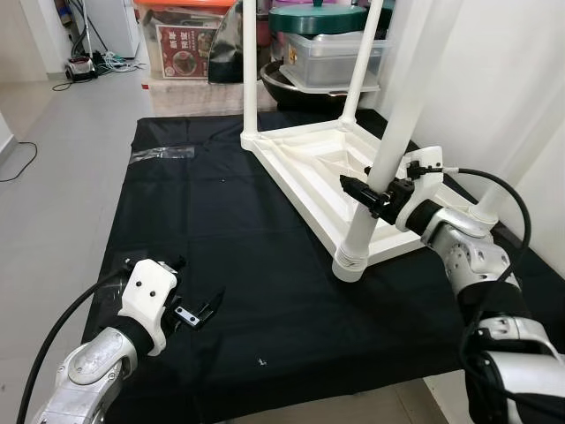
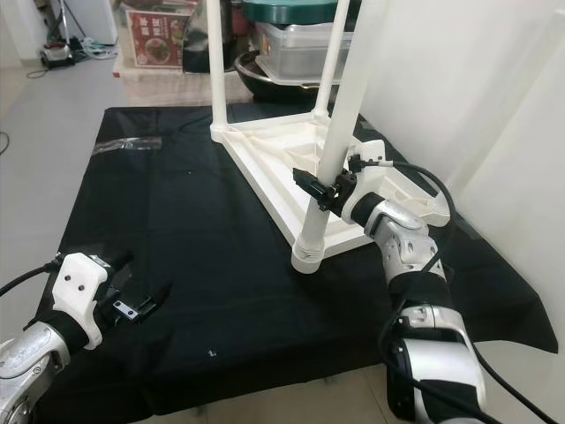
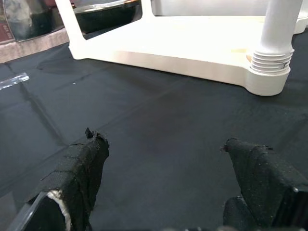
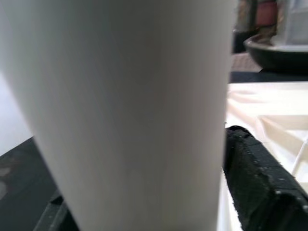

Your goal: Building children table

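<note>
Grey floor [image 1: 62,150] runs under a black cloth [image 1: 221,212] spread flat, and on that cloth the white children's table [image 1: 327,172] lies upside down, its flat top against the fabric and its legs standing up. The near leg [image 1: 388,150] is seated in a ribbed collar [image 1: 350,261] at the table's near corner; its upper end is cut off by the frame edge, as are the tops of the other legs [image 1: 250,62]. The right end effector [image 1: 375,196] is closed around this near leg partway up, one black finger [image 4: 260,183] showing beside the white tube in the right wrist view, the other mostly hidden behind it. The left end effector [image 1: 196,311] hovers low over the bare cloth, well apart from the table, its two fingers [image 3: 82,168] spread wide with nothing between them. A clear plastic wrapper [image 1: 161,153] lies at the cloth's far left part. Beyond the cloth stand storage boxes [image 1: 185,40] and a lidded plastic container [image 1: 335,57], partly hidden by the legs
</note>
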Robot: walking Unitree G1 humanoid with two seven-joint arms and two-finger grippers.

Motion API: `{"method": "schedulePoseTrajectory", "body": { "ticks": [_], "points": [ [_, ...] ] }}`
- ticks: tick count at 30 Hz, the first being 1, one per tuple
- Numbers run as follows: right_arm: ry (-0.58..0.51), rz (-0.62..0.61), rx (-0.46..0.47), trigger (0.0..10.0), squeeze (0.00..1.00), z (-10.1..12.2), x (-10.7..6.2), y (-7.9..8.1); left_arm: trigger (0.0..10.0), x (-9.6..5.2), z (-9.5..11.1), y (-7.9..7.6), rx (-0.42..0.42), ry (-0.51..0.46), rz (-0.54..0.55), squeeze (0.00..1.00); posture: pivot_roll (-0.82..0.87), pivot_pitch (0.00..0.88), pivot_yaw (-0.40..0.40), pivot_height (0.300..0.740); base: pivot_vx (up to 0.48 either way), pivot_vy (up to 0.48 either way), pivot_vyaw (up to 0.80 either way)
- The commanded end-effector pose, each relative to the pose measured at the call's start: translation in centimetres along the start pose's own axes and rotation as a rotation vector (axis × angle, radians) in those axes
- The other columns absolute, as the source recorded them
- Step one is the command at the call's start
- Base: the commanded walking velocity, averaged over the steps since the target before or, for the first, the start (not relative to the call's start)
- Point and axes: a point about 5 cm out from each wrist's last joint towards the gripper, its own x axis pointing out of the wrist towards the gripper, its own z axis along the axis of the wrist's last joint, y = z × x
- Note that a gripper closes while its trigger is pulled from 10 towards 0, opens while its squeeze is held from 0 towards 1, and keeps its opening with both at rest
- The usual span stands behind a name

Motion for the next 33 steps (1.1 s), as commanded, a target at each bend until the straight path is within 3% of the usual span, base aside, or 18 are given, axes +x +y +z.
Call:
{"method": "schedulePoseTrajectory", "body": {
  "ticks": [1, 4, 5, 6, 7, 9, 12, 13, 14, 16, 17, 18, 22, 23, 28, 29, 33],
  "points": [
    [-0.003, -0.056, 0.016, 0.0, 0.00, -0.2, -0.4, -0.8, 10.0, 0.0, -0.3, -0.2, -0.004, 0.006, -0.015, 0.00, 0.06, 0.000, -0.085, 0.740, 0.000, 0.000, 0.00],
    [0.002, -0.120, 0.024, 0.0, 0.00, -0.5, -0.4, -1.0, 10.0, -0.1, -0.4, -0.2, -0.004, 0.007, -0.014, 0.00, 0.07, 0.000, -0.088, 0.740, 0.000, 0.000, 0.00],
    [0.031, -0.245, 0.000, 0.0, 0.00, -1.0, -0.2, -1.3, 10.0, -0.2, -0.4, -0.2, -0.003, 0.008, -0.013, 0.00, 0.07, 0.000, -0.089, 0.740, 0.000, 0.000, 0.00],
    [0.092, -0.481, 0.020, 0.0, 0.00, -2.1, -0.1, -1.7, 10.0, -0.3, -0.4, -0.2, -0.004, 0.010, -0.013, 0.00, 0.08, 0.000, -0.091, 0.740, 0.000, 0.000, 0.00],
    [0.092, -0.481, 0.020, 0.0, 0.00, -2.1, -0.1, -1.7, 10.0, -0.3, -0.4, -0.2, -0.004, 0.010, -0.013, 0.00, 0.08, 0.000, -0.091, 0.740, 0.000, 0.000, 0.00],
    [0.122, -0.727, 0.035, 0.0, 0.00, -3.0, -0.5, -1.2, 10.0, -0.4, -0.4, -0.3, -0.006, 0.009, -0.011, 0.00, 0.08, 0.000, -0.091, 0.740, 0.000, 0.000, 0.00],
    [0.142, -0.829, 0.063, 0.0, 0.00, -3.9, -0.6, 0.0, 10.0, -0.5, -0.3, -0.3, -0.005, 0.009, -0.009, 0.00, 0.08, 0.000, -0.092, 0.740, 0.000, 0.000, 0.00],
    [0.154, -0.861, 0.083, 0.0, 0.00, -4.8, -0.4, 1.9, 10.0, -0.5, -0.3, -0.4, -0.006, 0.009, -0.008, 0.00, 0.09, 0.000, -0.091, 0.740, 0.000, 0.000, 0.00],
    [0.154, -0.861, 0.083, 0.0, 0.00, -4.8, -0.4, 1.9, 10.0, -0.5, -0.3, -0.4, -0.006, 0.009, -0.008, 0.00, 0.09, 0.000, -0.091, 0.740, 0.000, 0.000, 0.00],
    [0.178, -0.886, 0.122, 0.0, 0.00, -6.0, 0.0, 4.9, 10.0, -0.5, -0.2, -0.4, -0.006, 0.006, -0.005, 0.00, 0.10, 0.000, -0.093, 0.740, 0.000, 0.000, 0.00],
    [0.178, -0.886, 0.122, 0.0, 0.00, -6.0, 0.0, 4.9, 10.0, -0.5, -0.2, -0.4, -0.006, 0.006, -0.005, 0.00, 0.10, 0.000, -0.093, 0.740, 0.000, 0.000, 0.00],
    [0.194, -0.866, 0.130, 0.0, 0.00, -6.6, 0.7, 7.4, 10.0, -0.6, -0.1, -0.2, -0.007, 0.003, 0.002, 0.00, 0.10, 0.000, -0.098, 0.740, 0.000, 0.000, 0.00],
    [0.209, -0.844, 0.139, 0.0, 0.00, -6.6, 1.5, 8.4, 10.0, -0.5, 0.0, -0.1, -0.006, 0.001, 0.006, 0.00, 0.10, 0.000, -0.102, 0.740, 0.000, 0.000, 0.00],
    [0.228, -0.740, 0.152, 10.0, 0.00, -6.2, 2.8, 8.9, 10.0, -0.4, 0.0, -0.1, -0.009, -0.005, 0.012, 0.00, 0.10, 0.000, -0.103, 0.740, 0.000, 0.000, 0.00],
    [0.185, -0.685, 0.152, 10.0, 0.00, -4.8, 2.7, 8.5, 10.0, -0.1, 0.0, -0.4, -0.016, -0.009, 0.010, 0.00, 0.09, 0.000, -0.102, 0.740, 0.000, 0.000, 0.00],
    [0.159, -0.678, 0.142, 10.0, 1.00, -4.2, 2.4, 7.8, 10.0, 0.0, 0.0, -0.5, -0.018, -0.010, 0.008, 0.00, 0.09, 0.000, -0.100, 0.740, 0.000, 0.000, 0.00],
    [0.136, -0.657, 0.122, 10.0, 1.00, -3.2, 2.1, 6.5, 10.0, 0.1, 0.0, -0.6, -0.019, -0.012, 0.004, 0.00, 0.09, 0.000, -0.099, 0.740, 0.000, 0.000, 0.00]
  ]
}}
